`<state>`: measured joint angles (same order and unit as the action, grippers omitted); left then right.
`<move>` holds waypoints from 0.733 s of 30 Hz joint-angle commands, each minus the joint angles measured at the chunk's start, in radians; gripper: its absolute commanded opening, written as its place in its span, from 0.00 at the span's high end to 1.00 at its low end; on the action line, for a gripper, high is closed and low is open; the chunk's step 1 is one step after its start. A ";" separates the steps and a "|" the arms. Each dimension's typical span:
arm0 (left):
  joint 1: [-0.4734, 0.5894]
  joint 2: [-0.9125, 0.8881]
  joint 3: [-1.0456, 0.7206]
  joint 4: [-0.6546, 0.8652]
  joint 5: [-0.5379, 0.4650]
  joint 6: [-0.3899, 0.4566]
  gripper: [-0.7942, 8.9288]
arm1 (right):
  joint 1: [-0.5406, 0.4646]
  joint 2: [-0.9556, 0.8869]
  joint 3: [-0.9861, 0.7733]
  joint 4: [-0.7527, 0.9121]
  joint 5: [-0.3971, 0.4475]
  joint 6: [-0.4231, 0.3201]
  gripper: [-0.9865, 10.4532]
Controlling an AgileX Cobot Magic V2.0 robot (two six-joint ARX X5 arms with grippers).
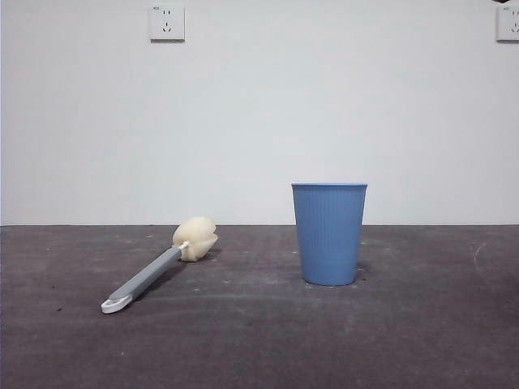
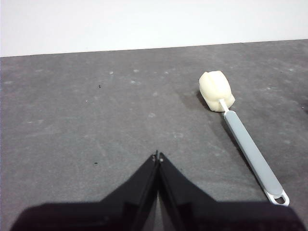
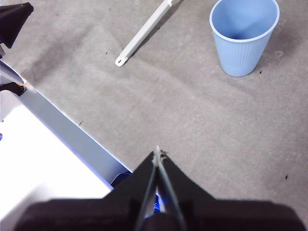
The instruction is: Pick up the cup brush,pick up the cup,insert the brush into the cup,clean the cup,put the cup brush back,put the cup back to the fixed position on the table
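From the front camera I saw the cup (image 1: pixel 329 233) standing upright on the table (image 1: pixel 422 340), mouth up, right of centre. The brush (image 1: pixel 159 267) lay flat on the table to the cup's left, well apart from it, its cream sponge head toward the back wall and its white loop end nearer the camera. Nothing touched either one. A wall socket (image 1: pixel 167 23) sat high on the pale wall behind, and part of a second one (image 1: pixel 508 23) showed at the top right corner beside a small dark tip. On the left wrist feed, the left gripper (image 2: pixel 158 156) hung over bare table with its two black jaws pressed together at the tips, holding nothing; the brush (image 2: pixel 243 134) lay off to one side of it, near but not touching, the whole of it in view from sponge to loop. On the right wrist feed, the right gripper (image 3: pixel 158 153) likewise had its jaws closed tip to tip and empty, above the table near its edge, where a white surface (image 3: pixel 38 159) lay beyond the edge. The cup (image 3: pixel 244 36) stood well away from that gripper, its inside showing bare, with the brush's handle end (image 3: pixel 142 34) lying beside it.
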<state>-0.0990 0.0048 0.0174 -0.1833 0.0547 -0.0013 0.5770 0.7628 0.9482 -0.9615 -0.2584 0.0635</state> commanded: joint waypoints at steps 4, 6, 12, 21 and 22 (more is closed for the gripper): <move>0.003 -0.002 -0.014 0.006 -0.002 -0.005 0.92 | -0.021 -0.057 -0.001 0.111 0.145 -0.080 0.91; 0.003 -0.002 -0.014 0.006 -0.002 -0.005 0.92 | -0.039 -0.099 -0.010 0.216 0.158 -0.080 0.91; 0.003 -0.002 -0.014 0.006 -0.002 -0.005 0.92 | -0.108 -0.266 -0.133 0.539 0.167 -0.119 0.91; 0.003 -0.002 -0.014 0.006 -0.002 -0.005 0.92 | -0.218 -0.503 -0.546 0.941 0.303 -0.086 0.91; 0.003 -0.002 -0.014 0.006 -0.002 -0.005 0.92 | -0.227 -0.519 -0.580 0.963 0.303 -0.086 0.91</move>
<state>-0.0990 0.0048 0.0174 -0.1829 0.0547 -0.0010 0.3546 0.2562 0.4004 -0.0242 0.0418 -0.0391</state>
